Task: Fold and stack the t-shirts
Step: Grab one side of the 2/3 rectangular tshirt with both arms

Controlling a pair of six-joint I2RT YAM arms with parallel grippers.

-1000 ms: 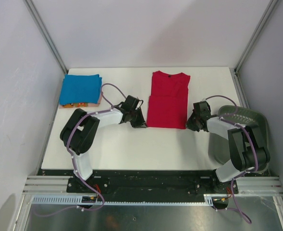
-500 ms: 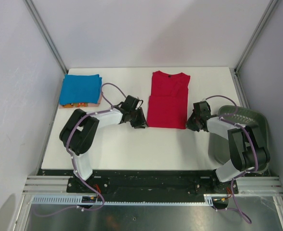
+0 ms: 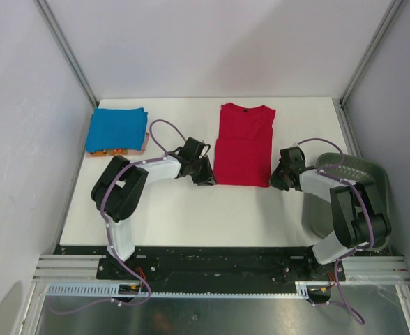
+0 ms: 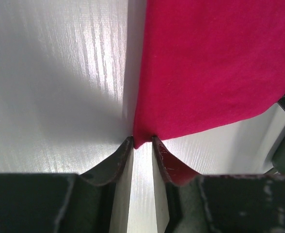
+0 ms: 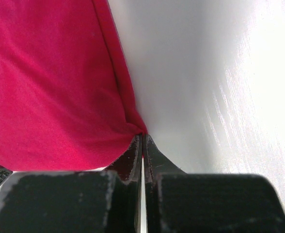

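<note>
**Left pincer's jaws part at the red tee's near corner**

Since a second ago the left pincer (image 3: 208,179) has gone from clenched to released, and its arm has edged slightly rightward toward the shirt. The right arm has not shifted. In the left wrist view the left pincer (image 4: 142,141) stands with its two fingers a little apart and a strip of white table (image 4: 55,97) showing between them. The near left corner of the red t-shirt (image 4: 210,63) lies right at the mouth of that gap, between the tips and not squeezed by them.

On the other side, the right pincer (image 3: 275,181) sits at the shirt's near right corner. In its wrist view the right pincer (image 5: 142,137) is clenched, finger against finger. The red t-shirt (image 5: 50,82) draws in folds down to the very tips, so the corner looks pinched there.

From above, the red t-shirt (image 3: 243,143) lies flat in the middle of the table (image 3: 191,209), collar and dark neck tag (image 3: 245,107) toward the far edge. A fold line crosses its middle. The two pincers flank its near edge, one at each corner.

At the far left corner of the table a folded blue t-shirt (image 3: 116,128) rests on top of an orange t-shirt (image 3: 109,151), of which only a sliver shows at the near edge. The dark grey bin (image 3: 362,171) stands at the right edge, behind the right arm.
</note>
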